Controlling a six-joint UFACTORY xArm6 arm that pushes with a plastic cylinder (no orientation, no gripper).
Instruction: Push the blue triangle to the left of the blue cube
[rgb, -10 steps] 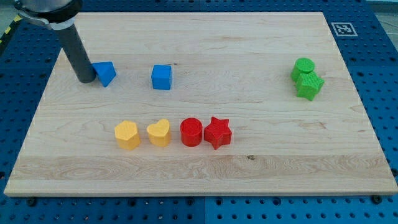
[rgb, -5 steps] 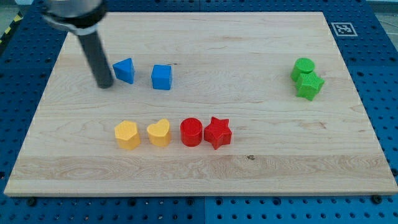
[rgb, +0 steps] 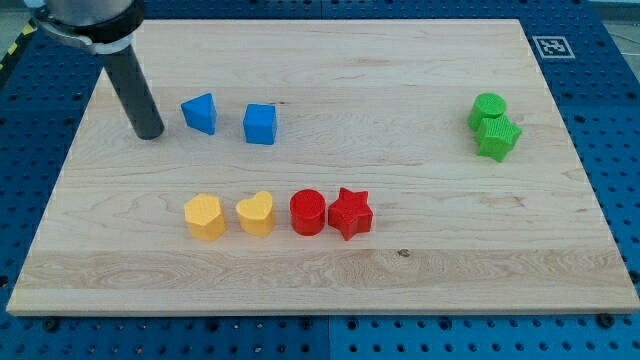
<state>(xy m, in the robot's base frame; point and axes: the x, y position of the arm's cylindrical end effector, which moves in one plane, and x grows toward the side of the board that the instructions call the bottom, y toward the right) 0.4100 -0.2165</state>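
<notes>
The blue triangle (rgb: 200, 113) lies on the wooden board (rgb: 400, 200) in the upper left part. The blue cube (rgb: 260, 124) sits just to its right with a small gap between them. My tip (rgb: 150, 133) rests on the board to the left of the blue triangle, apart from it by a clear gap. The dark rod rises from the tip toward the view's top left.
A yellow hexagon-like block (rgb: 205, 216), a yellow heart (rgb: 256, 213), a red cylinder (rgb: 308, 212) and a red star (rgb: 350, 213) form a row below the middle. A green cylinder (rgb: 489, 107) and a green star (rgb: 497, 136) touch at the right.
The blue triangle was pushed right, closer to the blue cube. My tip then drew back to the left and no longer touches the triangle.
</notes>
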